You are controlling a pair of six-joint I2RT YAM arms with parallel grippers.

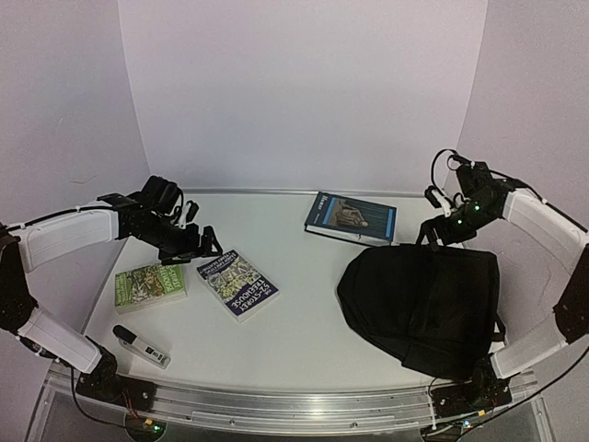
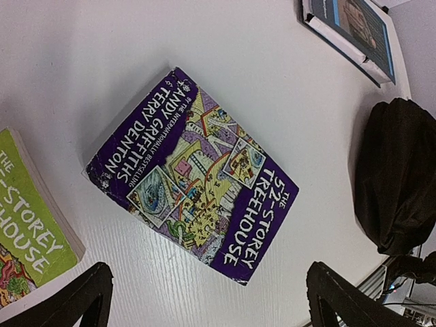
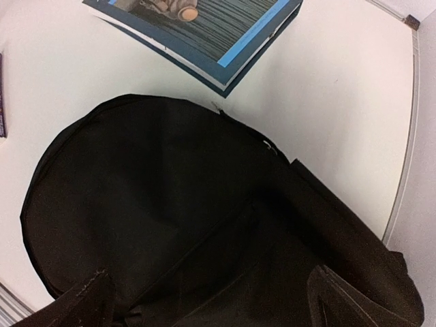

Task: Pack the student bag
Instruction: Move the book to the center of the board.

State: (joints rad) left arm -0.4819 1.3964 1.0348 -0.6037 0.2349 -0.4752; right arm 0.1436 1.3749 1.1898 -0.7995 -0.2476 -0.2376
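The student bag [image 1: 423, 304] is a big black backpack lying flat on the right half of the table, also filling the right wrist view [image 3: 177, 225]. My right gripper [image 1: 433, 238] hangs open just above its far edge, jaws wide, nothing held. A purple book [image 1: 237, 284] lies left of centre, cover up [image 2: 194, 174]. My left gripper [image 1: 204, 249] hovers open over the purple book's far-left corner. A green book [image 1: 149, 285] lies further left [image 2: 27, 225]. A blue book [image 1: 351, 217] rests at the back [image 3: 197, 30].
A small black and white marker-like object [image 1: 141, 346] lies near the front left. The table's metal front rail [image 1: 294, 410] runs along the near edge. White walls close the back and sides.
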